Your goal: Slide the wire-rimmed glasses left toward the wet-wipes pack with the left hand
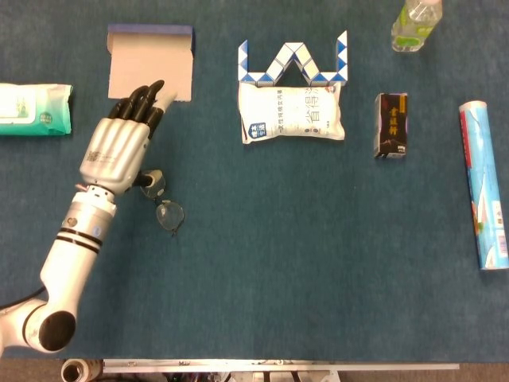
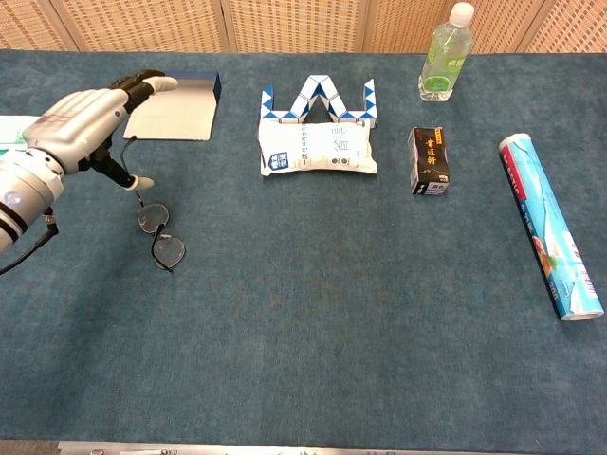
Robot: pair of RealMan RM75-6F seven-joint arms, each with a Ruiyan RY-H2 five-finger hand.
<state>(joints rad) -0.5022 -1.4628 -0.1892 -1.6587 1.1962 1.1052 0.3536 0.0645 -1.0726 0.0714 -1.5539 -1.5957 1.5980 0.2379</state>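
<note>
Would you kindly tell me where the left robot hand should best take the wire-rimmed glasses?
Probably at the long temple arm of the glasses, coming from the side: they lie flat, open, so the thin frame offers less hold. The left robot hand hovers over the temple arm.

Head view looks pretty much straight down on the dark blue felt-covered table (image 1: 262,278) from up high. Chest view sits lower at the near edge, tilted toward the woven tan back wall (image 2: 285,24). Both cover the same tabletop spread.
</note>
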